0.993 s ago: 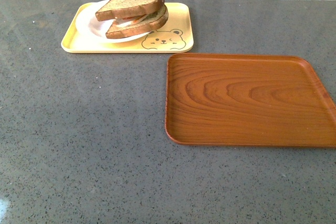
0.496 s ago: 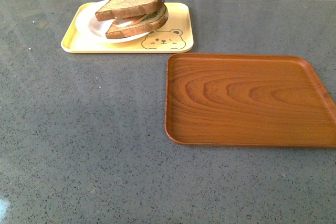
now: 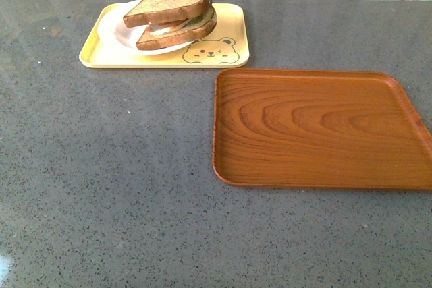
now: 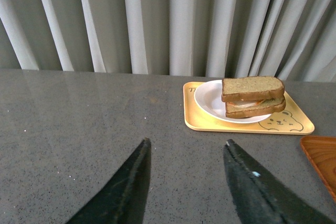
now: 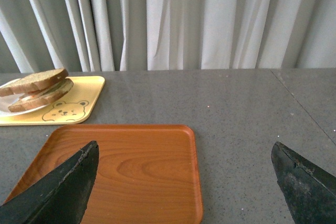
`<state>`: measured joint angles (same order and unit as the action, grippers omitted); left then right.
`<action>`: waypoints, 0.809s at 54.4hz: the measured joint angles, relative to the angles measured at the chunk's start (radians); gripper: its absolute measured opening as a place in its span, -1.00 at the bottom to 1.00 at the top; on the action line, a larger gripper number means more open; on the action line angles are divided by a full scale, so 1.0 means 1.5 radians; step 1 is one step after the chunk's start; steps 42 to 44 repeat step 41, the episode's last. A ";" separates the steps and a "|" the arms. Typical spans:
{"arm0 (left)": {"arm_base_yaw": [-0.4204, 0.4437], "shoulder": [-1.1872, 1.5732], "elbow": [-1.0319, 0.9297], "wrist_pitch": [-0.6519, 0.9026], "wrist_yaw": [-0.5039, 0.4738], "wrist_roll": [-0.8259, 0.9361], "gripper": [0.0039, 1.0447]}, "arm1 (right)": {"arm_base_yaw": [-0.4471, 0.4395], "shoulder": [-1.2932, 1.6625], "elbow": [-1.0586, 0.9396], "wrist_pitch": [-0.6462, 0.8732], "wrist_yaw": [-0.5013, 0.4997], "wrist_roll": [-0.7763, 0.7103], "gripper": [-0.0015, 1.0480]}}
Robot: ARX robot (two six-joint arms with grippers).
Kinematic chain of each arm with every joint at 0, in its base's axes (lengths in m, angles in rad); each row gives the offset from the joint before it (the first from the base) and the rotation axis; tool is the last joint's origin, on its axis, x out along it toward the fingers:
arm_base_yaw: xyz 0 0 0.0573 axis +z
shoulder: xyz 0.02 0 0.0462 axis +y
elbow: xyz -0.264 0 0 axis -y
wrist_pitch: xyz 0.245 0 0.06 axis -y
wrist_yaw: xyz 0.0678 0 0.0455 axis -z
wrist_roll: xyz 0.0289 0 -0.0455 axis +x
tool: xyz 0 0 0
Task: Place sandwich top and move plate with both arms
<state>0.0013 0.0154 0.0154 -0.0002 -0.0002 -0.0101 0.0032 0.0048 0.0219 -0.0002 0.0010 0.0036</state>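
Observation:
The sandwich top (image 3: 169,5), a brown bread slice, lies slightly askew on the filling and lower slice, on the white plate (image 3: 111,28) at the table's far left. Neither arm shows in the front view. In the left wrist view my left gripper (image 4: 187,141) hangs open over bare table, well short of the sandwich top (image 4: 252,86) and the plate (image 4: 207,98). My right gripper (image 5: 184,144) is wide open and empty above the near right of the table. From there the sandwich top (image 5: 34,81) is far off to one side.
The plate stands on a yellow bear-print tray (image 3: 223,59). A large brown wooden tray (image 3: 317,126) lies empty to the right, partly under my right gripper in the wrist view (image 5: 131,171). Grey curtains close off the table's far edge.

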 joint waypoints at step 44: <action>0.000 0.000 0.000 0.000 0.000 0.002 0.83 | 0.000 0.000 0.000 0.000 0.000 0.000 0.82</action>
